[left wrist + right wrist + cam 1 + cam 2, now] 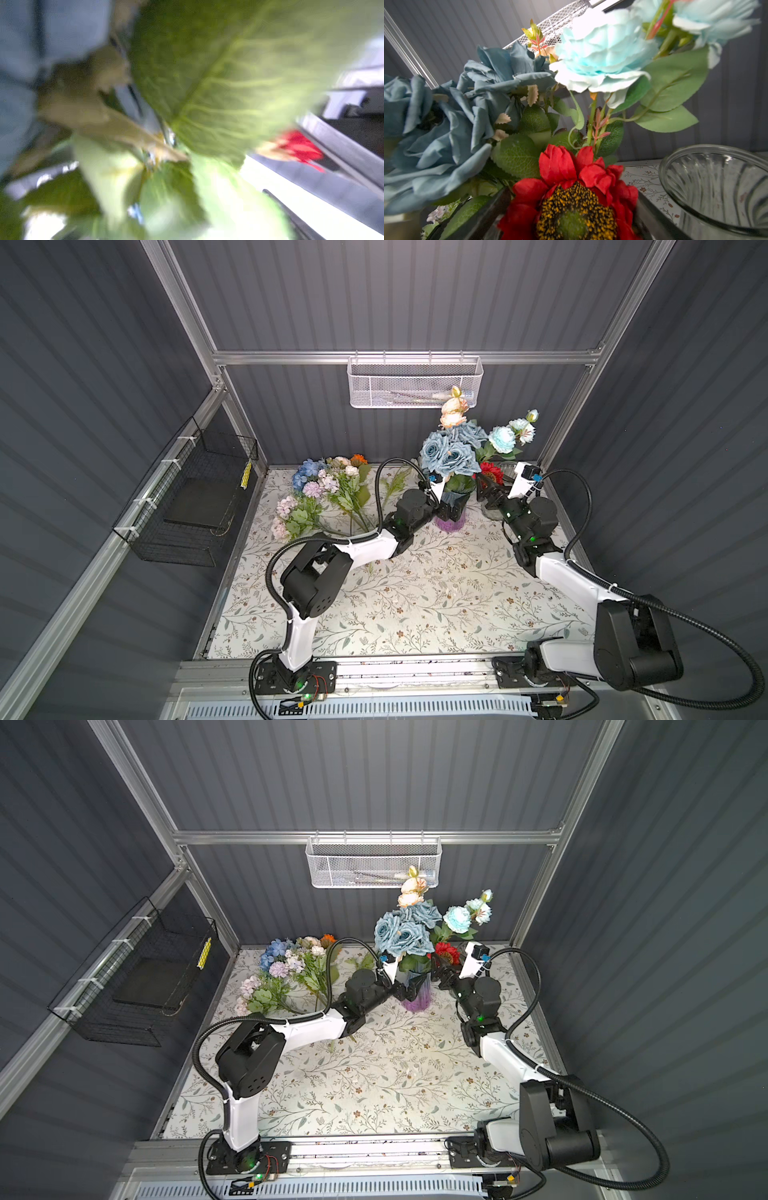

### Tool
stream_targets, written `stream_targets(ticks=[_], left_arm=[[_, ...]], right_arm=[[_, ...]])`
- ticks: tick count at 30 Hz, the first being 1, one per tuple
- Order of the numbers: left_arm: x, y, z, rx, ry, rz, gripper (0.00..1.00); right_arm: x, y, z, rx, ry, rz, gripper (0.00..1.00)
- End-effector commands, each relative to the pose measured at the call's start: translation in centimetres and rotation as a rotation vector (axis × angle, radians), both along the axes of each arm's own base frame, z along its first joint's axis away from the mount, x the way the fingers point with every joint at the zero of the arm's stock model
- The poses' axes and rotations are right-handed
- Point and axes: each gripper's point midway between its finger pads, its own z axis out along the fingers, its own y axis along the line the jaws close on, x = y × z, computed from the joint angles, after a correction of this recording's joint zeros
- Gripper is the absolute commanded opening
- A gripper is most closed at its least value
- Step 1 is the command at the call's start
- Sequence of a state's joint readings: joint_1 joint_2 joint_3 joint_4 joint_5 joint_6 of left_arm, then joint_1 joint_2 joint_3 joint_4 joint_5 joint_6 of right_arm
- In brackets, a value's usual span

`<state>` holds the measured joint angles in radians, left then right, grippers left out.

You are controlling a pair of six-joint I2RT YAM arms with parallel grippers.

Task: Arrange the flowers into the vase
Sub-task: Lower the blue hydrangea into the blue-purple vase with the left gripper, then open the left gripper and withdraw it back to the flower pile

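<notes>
Table: floral cloth, both arms reach toward its far edge.

Black basket: on the left wall, off the table. Holds a flat dark tray.

Loose flowers: heap lying flat at the table's far left corner. Blue, lilac, pink, cream and orange heads, lots of leaf. Not in any container.

Mesh basket: hangs on the back rail above the far edge. A few thin items inside, too small to identify.

Vase: upright near the far edge, right of middle, purple at the base.
- blue roses at the front
- pale-blue blooms leaning right
- peach blooms tallest, at the back

Glass jar: clear, ribbed, just beside the vase toward the far right corner. Empty.

Left gripper: at the front of the vase, below the leaves. Its wrist view is all blurred leaf, but the claw is wide apart.

Right gripper: between vase and jar, claw apart, one jaw on either side of the sunflower head. Contact with the petals: can't tell.

Red sunflower: low on the right side of the bunch. Stem hidden, so I can't confirm it's in the vase.
</notes>
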<state>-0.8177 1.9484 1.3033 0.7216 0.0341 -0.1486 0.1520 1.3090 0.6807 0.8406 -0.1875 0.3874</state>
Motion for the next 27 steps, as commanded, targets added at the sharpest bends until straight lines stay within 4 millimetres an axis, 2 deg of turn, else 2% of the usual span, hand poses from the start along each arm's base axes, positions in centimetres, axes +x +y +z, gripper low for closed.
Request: stream_targets(ticks=[1,7,12,13,18,23,27], left_arm=[[-2.4,0.6,1.6,-0.028,0.063,-0.063,1.00],[-5.5,2.4,-0.4,0.052,0.197,-0.119,1.00],[-6.8,4.8,-1.6,0.131,0.250,-0.074,1.00],[-6.9,5.6,-1.9,0.153,0.252,-0.050,1.00],[-6.9,9.3,-3.5,0.255,0.271,0.077,1.00],[-6.8,12.6,-5.7,0.311,0.327,0.160,1.00],[-5.2,16.5,-8.3,0.322,0.434,0.257,1.00]], right_arm=[[-0.7,0.0,-0.5,-0.003,0.015,0.012,0.92],[-2.0,-0.8,-1.3,-0.020,0.037,-0.028,0.99],[-3.2,-1.1,-1.7,-0.073,0.084,-0.034,0.99],[-3.9,-1.3,-1.1,-0.078,0.079,-0.040,0.99],[-5.6,-1.6,-2.4,-0.095,0.164,-0.040,0.99],[-7.1,-2.0,-5.0,-0.094,0.288,-0.046,0.99],[-8.3,-1.8,-7.1,-0.086,0.377,-0.028,0.99]])
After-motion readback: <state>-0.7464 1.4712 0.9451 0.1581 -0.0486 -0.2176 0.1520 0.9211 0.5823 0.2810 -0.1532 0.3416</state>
